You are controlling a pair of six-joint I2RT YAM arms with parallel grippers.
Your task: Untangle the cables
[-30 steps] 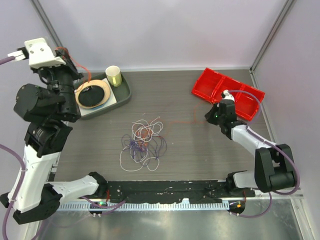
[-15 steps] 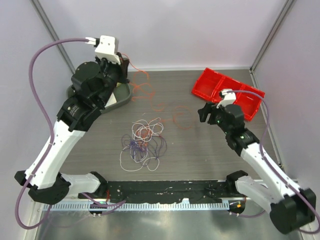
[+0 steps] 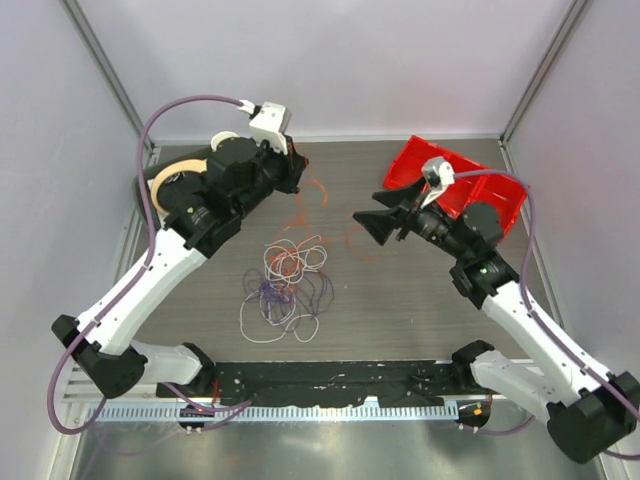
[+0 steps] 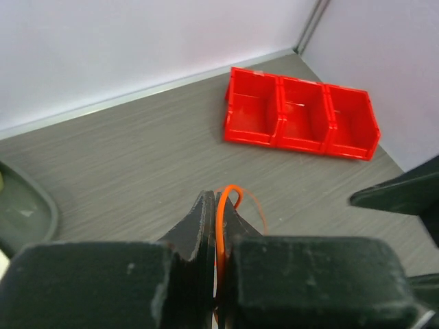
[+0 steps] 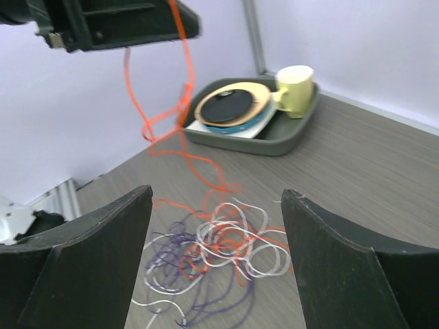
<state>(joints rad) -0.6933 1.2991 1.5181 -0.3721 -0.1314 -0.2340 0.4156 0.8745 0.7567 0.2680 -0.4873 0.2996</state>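
The cables lie bunched in a tangle of white, purple and orange loops on the table's middle, also seen in the right wrist view. One orange cable rises from the tangle to my left gripper, which hangs above the far table, shut on it. The left wrist view shows the orange cable pinched between the closed fingers of that gripper. My right gripper hovers right of the tangle, open, with nothing between its fingers. The hanging orange cable dangles ahead of it.
A red three-compartment bin stands at the far right, behind the right arm. A grey tray with a pale yellow cup and a dark plate sits at the far left, mostly hidden by the left arm in the top view.
The right gripper has opened, let go of the orange cable and swung left towards the tangle. The left arm has swept right and lower from the tray area, still carrying the orange cable.
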